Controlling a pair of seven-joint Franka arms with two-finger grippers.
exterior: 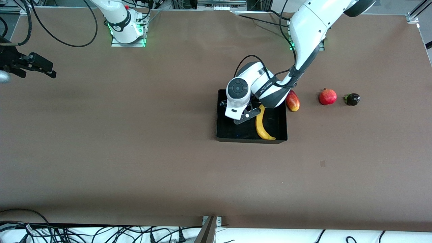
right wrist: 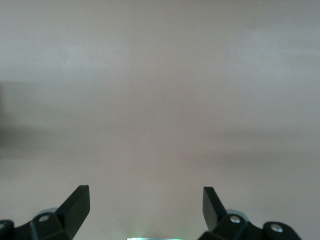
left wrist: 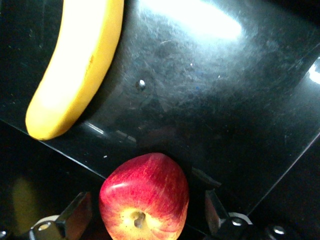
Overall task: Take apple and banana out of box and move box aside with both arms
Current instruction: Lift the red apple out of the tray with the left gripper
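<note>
The black box [exterior: 251, 139] sits mid-table toward the left arm's end. The yellow banana [exterior: 261, 125] lies in it along the wall toward the left arm's end. It also shows in the left wrist view [left wrist: 75, 65] on the glossy box floor [left wrist: 210, 100]. My left gripper [exterior: 236, 116] is down inside the box and open. The red apple [left wrist: 145, 195] rests on the floor between its fingers, with a gap on each side. My left hand hides the apple in the front view. My right gripper [exterior: 52, 72] is open and empty over bare table at the right arm's end, as its wrist view shows [right wrist: 146, 192].
A red-yellow mango [exterior: 293, 100] lies just outside the box wall toward the left arm's end. A red pomegranate [exterior: 327, 97] and a small dark fruit [exterior: 352, 99] lie farther along the same way. The brown tabletop [exterior: 135, 141] stretches to the right arm's end.
</note>
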